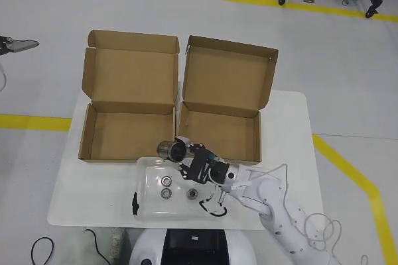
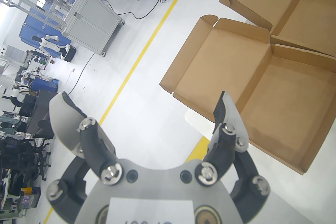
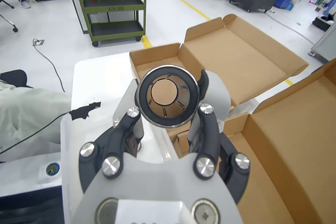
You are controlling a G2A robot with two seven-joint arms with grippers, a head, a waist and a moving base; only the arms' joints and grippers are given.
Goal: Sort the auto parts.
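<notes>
Cardboard makes up the two biggest things on the white counter [image 1: 288, 132]: a left box [image 1: 129, 136] and a right box [image 1: 219, 136], side by side at the far half. Their lids are folded back away from the robot. Both box floors are bare.

Touching their near walls is a clear plastic bin [image 1: 152, 173], lower and rounder, at the counter's near edge. Three small metal rings [image 1: 166, 193] lie on its floor, two close together and one a little apart to the right. A black piece [image 1: 135, 202] sits at the bin's left end, too small to identify.

The right arm lies across the bin's right half and hides that part. Its right tool [image 3: 167, 89] is clamped on a sleeve [image 1: 168, 151], a short metal tube with a dark rim. One finger presses on each side, and the open bore faces the wrist camera. The sleeve is held up off the bin floor, over the spot where the bin's far edge meets the left box's near right corner.

The left tool [image 2: 143, 101] hangs well off the counter's far left, over the floor, its fingers spread wide with nothing between them.
</notes>
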